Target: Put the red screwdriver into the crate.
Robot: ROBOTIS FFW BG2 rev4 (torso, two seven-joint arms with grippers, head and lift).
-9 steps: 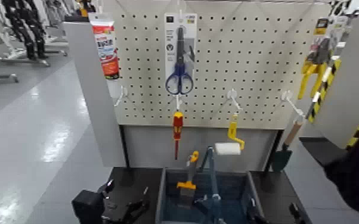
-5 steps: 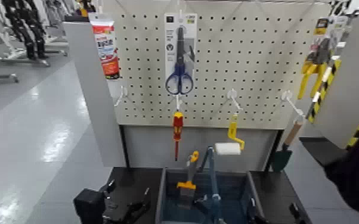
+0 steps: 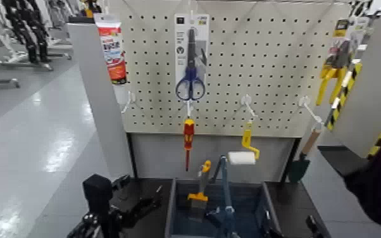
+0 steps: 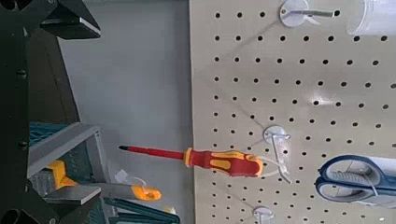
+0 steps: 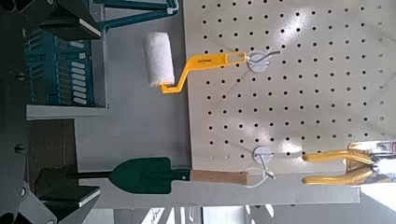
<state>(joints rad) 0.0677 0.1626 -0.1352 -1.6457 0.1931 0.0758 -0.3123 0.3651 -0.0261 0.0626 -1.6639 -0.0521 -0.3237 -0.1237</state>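
While the red screwdriver [image 3: 188, 140] hangs on the pegboard [image 3: 262, 69] below blue scissors [image 3: 190, 76], above the crate [image 3: 217, 212] holding an orange-handled tool [image 3: 200, 183], the left gripper [image 3: 139, 206] has risen, whether released or clenched I cannot tell

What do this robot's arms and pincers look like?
From the head view, the left arm is matte black and blocky, ending in a black left pincer with angular fingers. Only a black tip of the right pincer shows. No markings or loose cables are visible.
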